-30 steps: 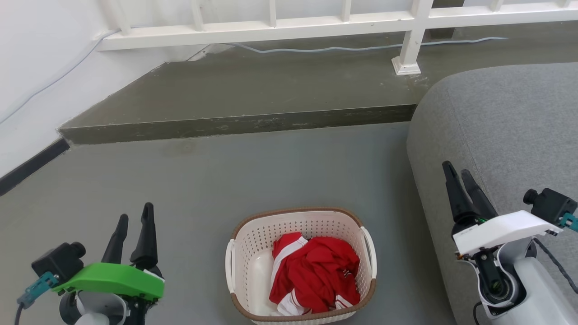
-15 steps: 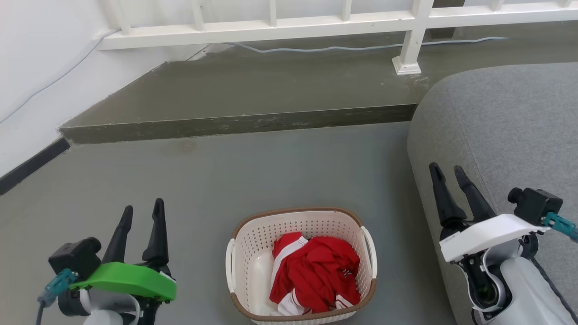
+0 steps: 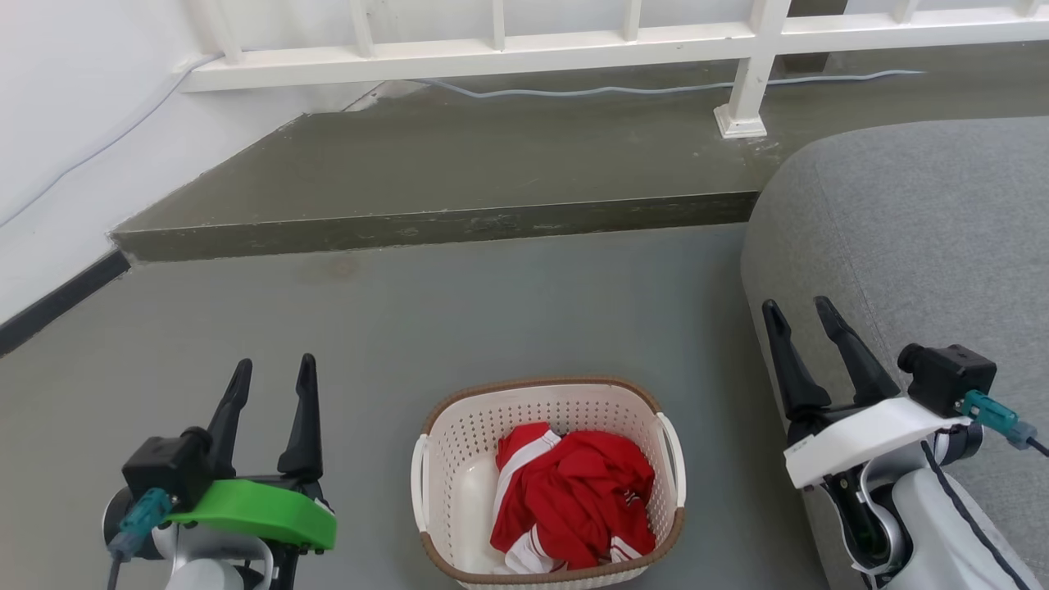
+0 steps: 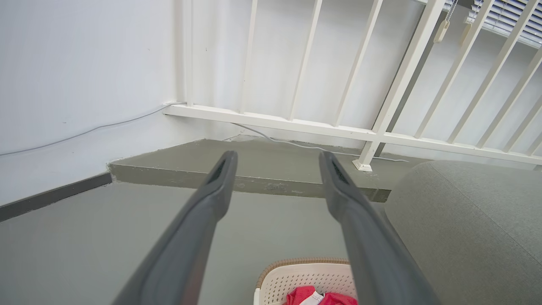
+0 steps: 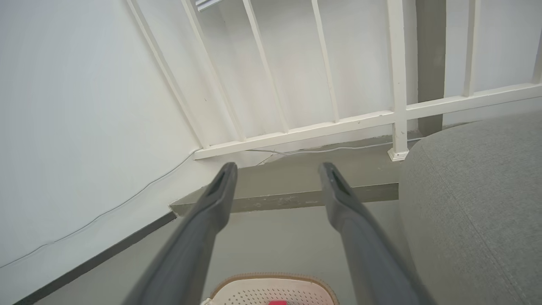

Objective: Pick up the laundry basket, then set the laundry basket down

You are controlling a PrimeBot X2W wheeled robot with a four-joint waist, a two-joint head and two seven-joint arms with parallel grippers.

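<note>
The laundry basket (image 3: 492,418) sits on the floor (image 3: 492,311) at six o'clock, and with my left gripper (image 3: 275,363) at eight and right gripper (image 3: 795,304) at four both wide and empty, I'd take both handles (image 3: 419,483) evenly.

— How does the left gripper (image 3: 275,363) stand?
— Low at the left of the head view. Its two dark fingers (image 3: 305,418) point up that view and are spread apart, with nothing between them. A green cover (image 3: 254,506) sits over the wrist, and the left wrist camera (image 3: 168,467) is on its outer side.
— And the right gripper (image 3: 795,303)?
— At the lower right, higher in that view than the left one. Its fingers lean a little to the left and are likewise spread, holding nothing. A white cover (image 3: 860,430) tops the wrist, with the right wrist camera (image 3: 946,378) outboard. The pale forearm (image 3: 951,533) runs down towards the corner.
— The wrist views?
— Each shows its own pair parted, with a gap from base to tip.
</note>
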